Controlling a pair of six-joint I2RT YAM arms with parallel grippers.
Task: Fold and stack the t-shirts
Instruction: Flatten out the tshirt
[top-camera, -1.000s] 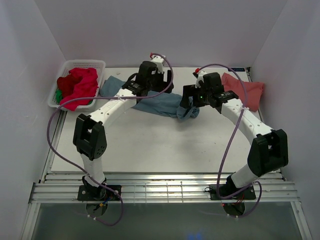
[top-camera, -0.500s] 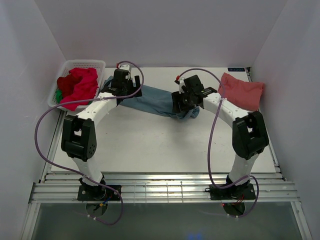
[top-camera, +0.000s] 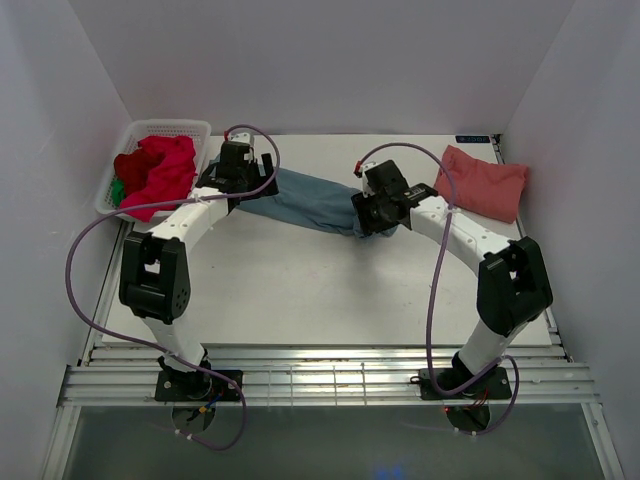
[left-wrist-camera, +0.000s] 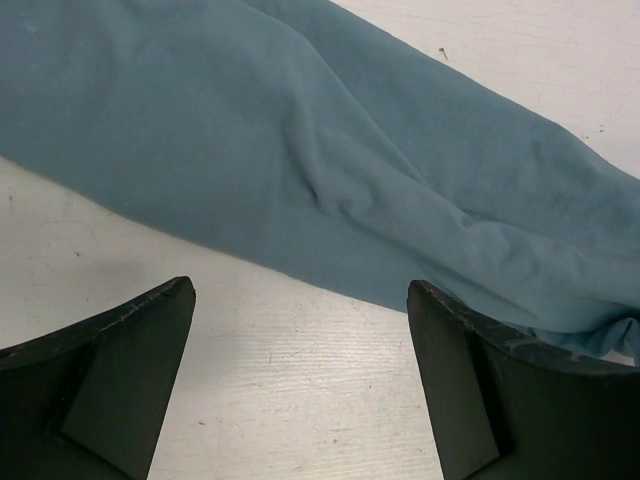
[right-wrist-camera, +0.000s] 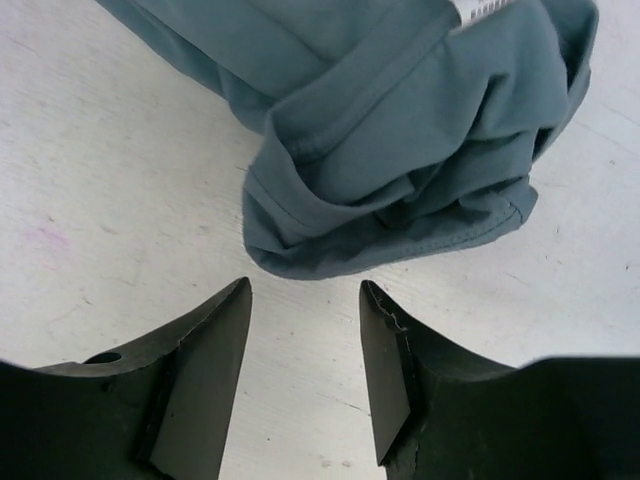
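One teal shirt (top-camera: 310, 203), soft creased knit, stretched as a long band across the far table (top-camera: 300, 290), right end bunched. Jaws of left gripper (left-wrist-camera: 300, 350) held wide apart beside the band; jaws of right gripper (right-wrist-camera: 305, 300) held narrower, empty, just short of the bunch. One pink shirt (top-camera: 485, 183) folded far right.

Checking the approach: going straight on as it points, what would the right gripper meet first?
Probably the bunched end of the dusty teal-blue cloth t-shirt, just ahead of the right gripper; depth unclear.
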